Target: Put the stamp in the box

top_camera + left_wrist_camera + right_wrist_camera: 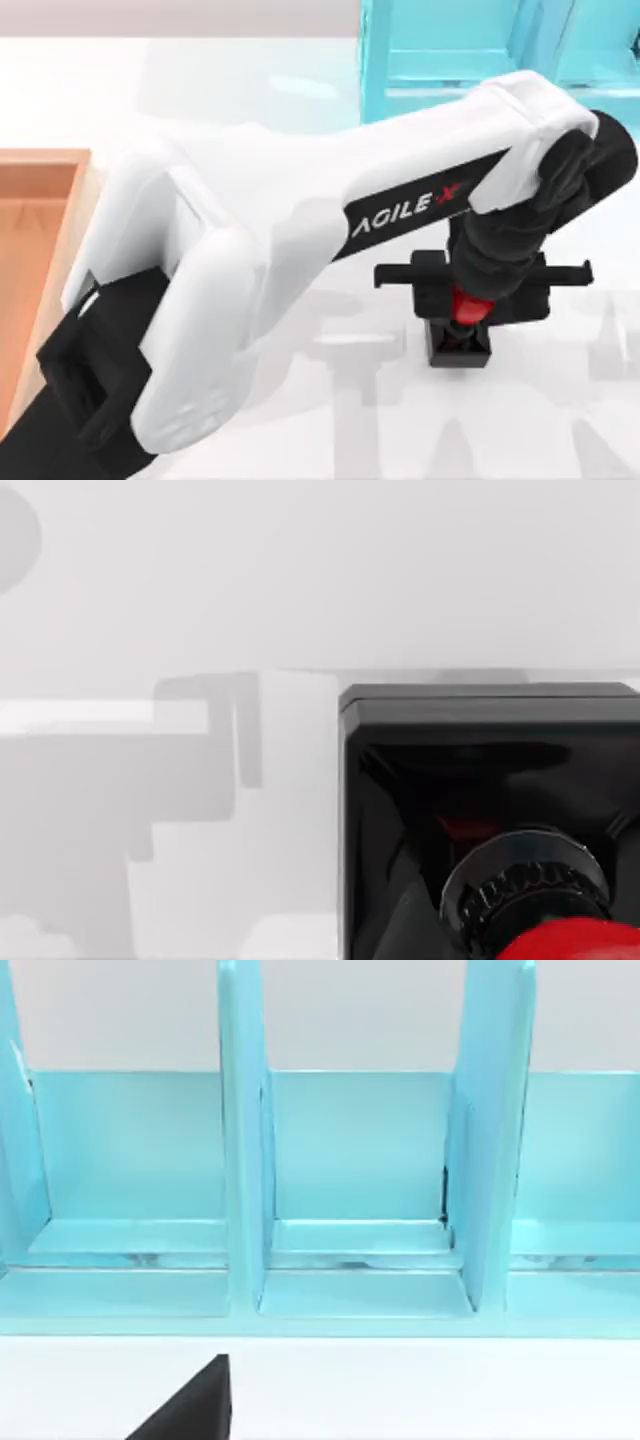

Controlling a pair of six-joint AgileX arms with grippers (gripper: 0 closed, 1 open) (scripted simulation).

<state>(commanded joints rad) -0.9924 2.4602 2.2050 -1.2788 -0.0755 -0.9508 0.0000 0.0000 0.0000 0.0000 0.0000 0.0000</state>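
Reaching from about seven o'clock toward three o'clock in the top view, my left arm (300, 240) lay stretched across the white tabletop (560, 420), its white forearm angled upward and its black wrist bent down over the stamp (461, 335). The left hand (470, 300) hung straight above the stamp, its black crossbar spread to either side, and its lower end met the red knob; I could not tell whether the fingers were apart or closed on the knob, since the wrist covered them. The stamp stood upright on the tabletop at roughly four o'clock, black cube below and red knob on top, and the left wrist view looked down on it from very near (490, 820). The box (40, 250) lay at the nine o'clock edge of the top view, well apart from the stamp, partly hidden behind the arm's broad white base link. A light-blue shelf (450, 50) with upright dividers stood at one o'clock beyond the arm, and the right wrist view faced its compartments (350, 1160) across a strip of tabletop.
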